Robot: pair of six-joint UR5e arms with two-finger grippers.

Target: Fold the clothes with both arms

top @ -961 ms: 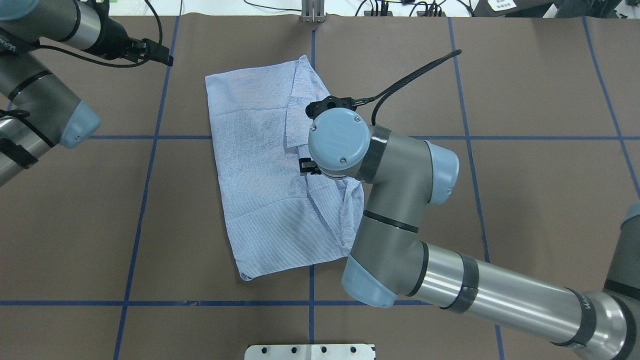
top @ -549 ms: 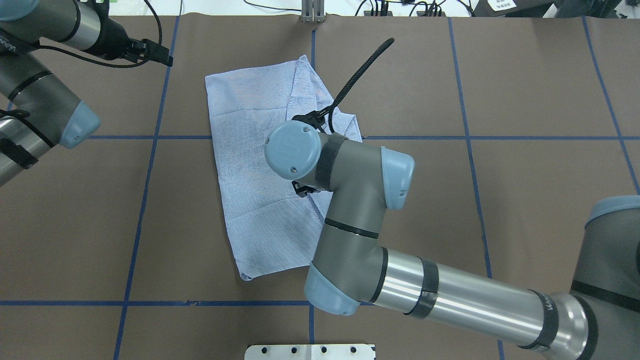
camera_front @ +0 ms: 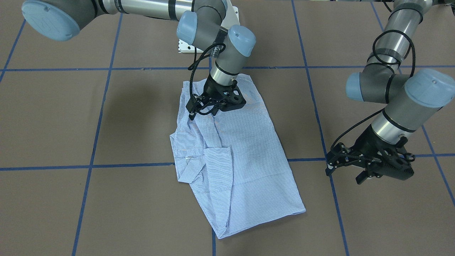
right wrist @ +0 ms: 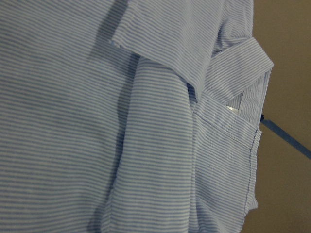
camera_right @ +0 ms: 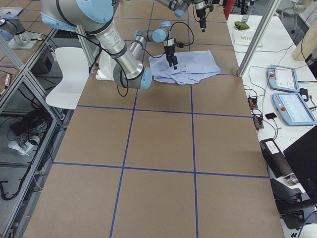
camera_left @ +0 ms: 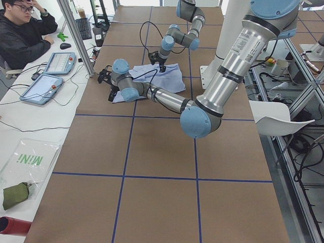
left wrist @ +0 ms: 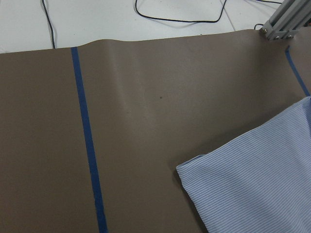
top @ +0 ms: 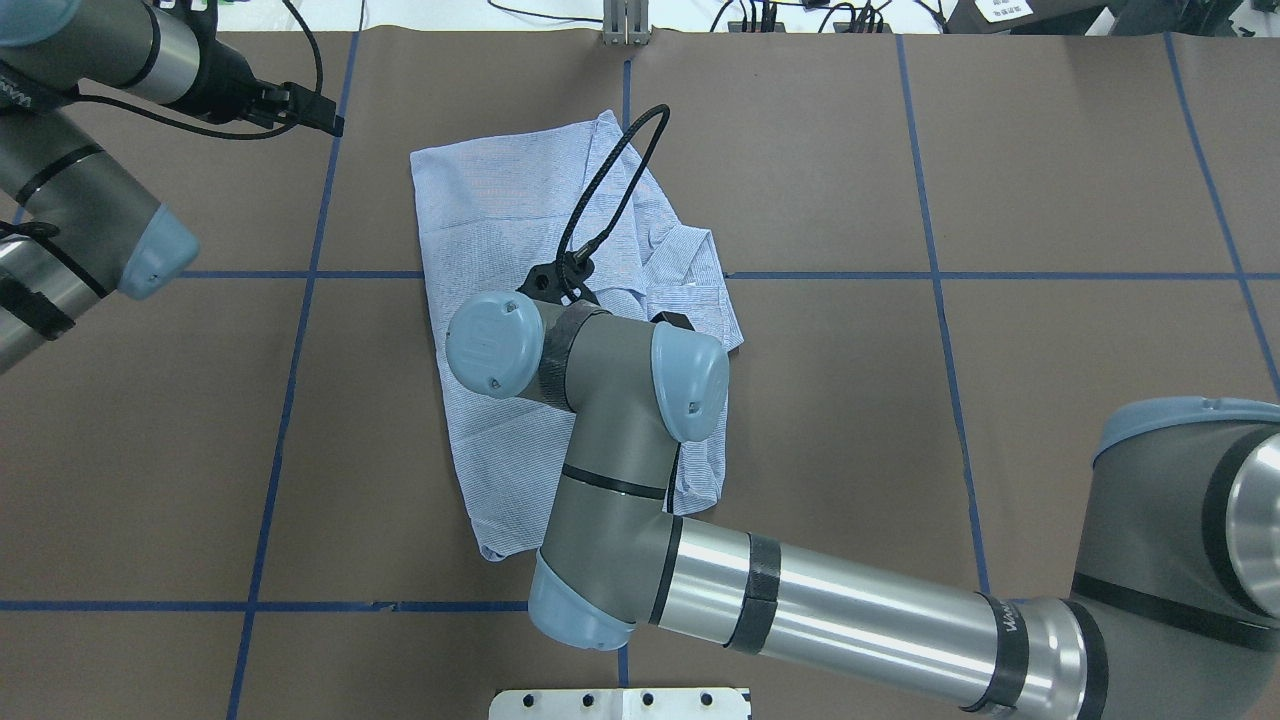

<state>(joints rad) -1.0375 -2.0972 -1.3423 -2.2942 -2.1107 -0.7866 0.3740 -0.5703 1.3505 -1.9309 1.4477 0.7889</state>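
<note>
The blue-and-white striped shirt (camera_front: 245, 167) lies partly folded mid-table; it also shows in the overhead view (top: 500, 220). Its collar (top: 690, 255) lies on the side toward my right arm and shows in part of the right wrist view (right wrist: 243, 111). My right gripper (camera_front: 213, 109) is down on the shirt's near half, and a ridge of cloth rises to its tips, but it is open. In the overhead view its own wrist hides it. My left gripper (camera_front: 360, 177) hovers off the shirt's far corner (left wrist: 257, 189), above bare table (top: 325, 115). Its jaws stand open.
Brown table cover with blue tape lines (top: 300, 300). A white mounting plate (top: 620, 703) sits at the near edge and an aluminium post (top: 625, 25) at the far edge. A seated operator (camera_left: 25, 30) and tablets (camera_left: 48, 86) are beyond the table's far side.
My right arm has swung left across the shirt, turning and lowering its gripper over the middle. The collar has come into view. The left arm has barely moved.
</note>
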